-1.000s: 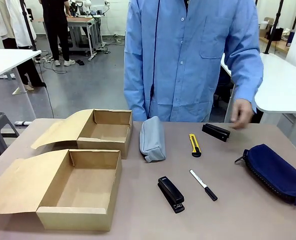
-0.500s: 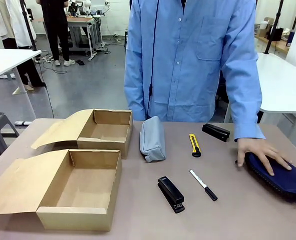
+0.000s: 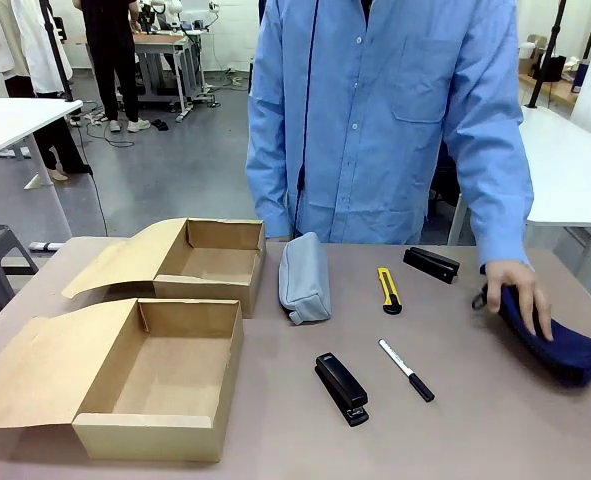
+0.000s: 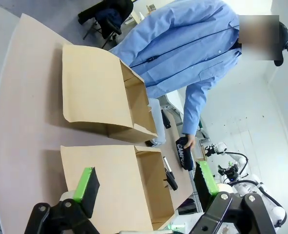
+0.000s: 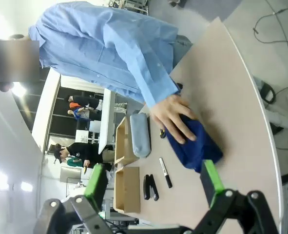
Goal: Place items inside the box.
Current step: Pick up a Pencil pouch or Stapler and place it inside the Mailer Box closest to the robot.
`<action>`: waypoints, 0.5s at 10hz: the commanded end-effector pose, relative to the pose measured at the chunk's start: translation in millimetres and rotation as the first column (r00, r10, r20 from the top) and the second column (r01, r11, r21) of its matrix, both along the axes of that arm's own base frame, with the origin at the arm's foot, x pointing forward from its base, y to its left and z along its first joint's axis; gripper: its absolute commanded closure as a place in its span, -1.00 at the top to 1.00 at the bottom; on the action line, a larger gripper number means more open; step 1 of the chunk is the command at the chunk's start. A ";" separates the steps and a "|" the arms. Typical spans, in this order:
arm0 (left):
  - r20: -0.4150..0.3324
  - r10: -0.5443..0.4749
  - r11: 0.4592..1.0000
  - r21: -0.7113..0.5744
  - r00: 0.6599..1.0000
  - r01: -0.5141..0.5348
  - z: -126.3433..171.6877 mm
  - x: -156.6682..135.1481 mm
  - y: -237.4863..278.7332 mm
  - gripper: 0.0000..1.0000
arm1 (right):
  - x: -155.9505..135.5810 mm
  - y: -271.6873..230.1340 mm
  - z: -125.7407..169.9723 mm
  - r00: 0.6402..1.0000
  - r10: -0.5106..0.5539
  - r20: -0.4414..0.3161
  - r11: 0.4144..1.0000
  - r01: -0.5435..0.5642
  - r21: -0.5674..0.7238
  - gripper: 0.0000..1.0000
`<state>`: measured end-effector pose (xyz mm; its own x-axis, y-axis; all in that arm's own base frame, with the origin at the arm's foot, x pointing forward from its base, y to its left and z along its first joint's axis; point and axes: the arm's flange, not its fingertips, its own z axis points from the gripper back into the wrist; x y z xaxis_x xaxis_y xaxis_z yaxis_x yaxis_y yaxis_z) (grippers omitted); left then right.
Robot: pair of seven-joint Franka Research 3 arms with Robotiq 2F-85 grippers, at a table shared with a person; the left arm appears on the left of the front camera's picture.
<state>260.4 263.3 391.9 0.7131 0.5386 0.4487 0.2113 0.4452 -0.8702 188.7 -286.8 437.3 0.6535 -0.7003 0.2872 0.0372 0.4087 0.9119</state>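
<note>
Items loose, right of two open cardboard boxes (image 3: 145, 438).
Grey pouch (image 3: 304, 278), knife (image 3: 389, 290) far; stapler (image 3: 342, 388), marker (image 3: 406, 370) near; navy pouch (image 3: 555, 340) rightmost.

Navy pouch (image 3: 567, 352) partly under the person's hand (image 3: 520, 290), its white lettering (image 4: 183, 156) legible from the left wrist.

Left of the knife (image 3: 389, 290) lie the pencil pouch (image 3: 304, 278), then the far box (image 3: 207, 292) and near box (image 3: 145, 437). Right of it: far stapler (image 3: 432, 264), then lettered pouch (image 3: 560, 350) under a hand (image 3: 523, 290). Before it: marker (image 3: 406, 370), near stapler (image 3: 342, 388).
</note>
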 end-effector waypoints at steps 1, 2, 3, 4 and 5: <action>0.036 0.000 1.000 0.000 0.999 0.000 0.1 0.4 0.6 1.00 | -3.5 -0.8 0.3 1.000 -0.006 -0.003 1.000 0.006 -0.008 1.00; 0.036 0.000 1.000 0.000 0.999 0.000 0.1 0.4 0.6 1.00 | -0.8 3.9 4.5 1.000 0.004 -0.001 1.000 -0.004 -0.022 1.00; 0.036 0.000 1.000 0.000 0.999 0.000 0.1 0.4 0.6 1.00 | 2.6 7.8 7.0 1.000 0.027 0.002 0.999 -0.027 -0.036 1.00; 0.036 0.000 1.000 0.000 0.999 0.000 0.1 0.4 0.6 1.00 | 7.3 13.6 8.9 0.999 0.035 -0.002 0.998 -0.035 -0.045 1.00; 0.036 0.000 1.000 0.000 0.999 0.000 0.1 0.4 0.6 1.00 | 17.7 28.5 14.8 0.998 0.051 -0.030 0.995 -0.054 -0.087 1.00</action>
